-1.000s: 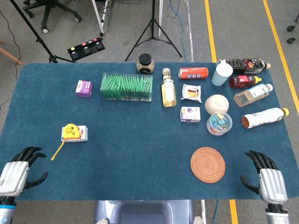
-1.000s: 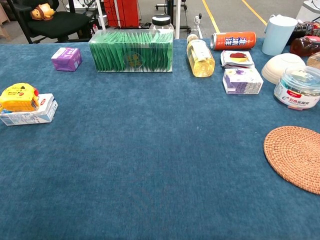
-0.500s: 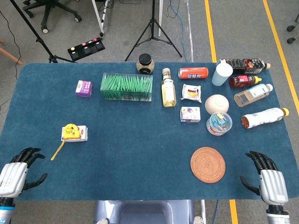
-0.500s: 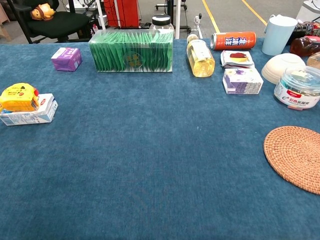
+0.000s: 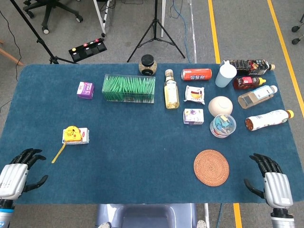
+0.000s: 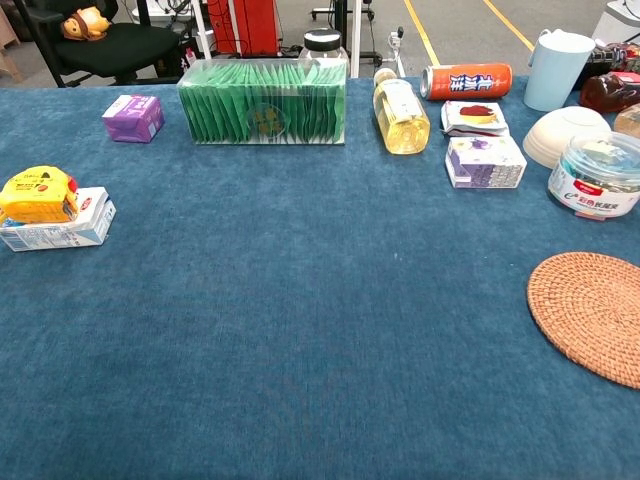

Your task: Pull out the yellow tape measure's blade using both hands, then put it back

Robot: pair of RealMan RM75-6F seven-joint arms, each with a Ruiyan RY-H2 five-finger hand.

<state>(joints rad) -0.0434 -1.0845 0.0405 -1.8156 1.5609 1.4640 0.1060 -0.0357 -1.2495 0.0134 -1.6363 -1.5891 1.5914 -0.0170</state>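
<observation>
The yellow tape measure lies on top of a small white carton at the table's left side; a short yellow strip trails from it toward the front edge. In the chest view the tape measure sits on the same carton at far left. My left hand hovers at the front left corner, fingers spread, holding nothing, in front and to the left of the tape measure. My right hand is at the front right corner, fingers spread and empty. Neither hand shows in the chest view.
A round woven coaster lies front right. Along the back stand a green packet box, a purple box, a yellow bottle, a dark-lidded jar, a red can, a bowl, a clear tub and several bottles.
My left hand has barely moved. Nothing else has moved.
</observation>
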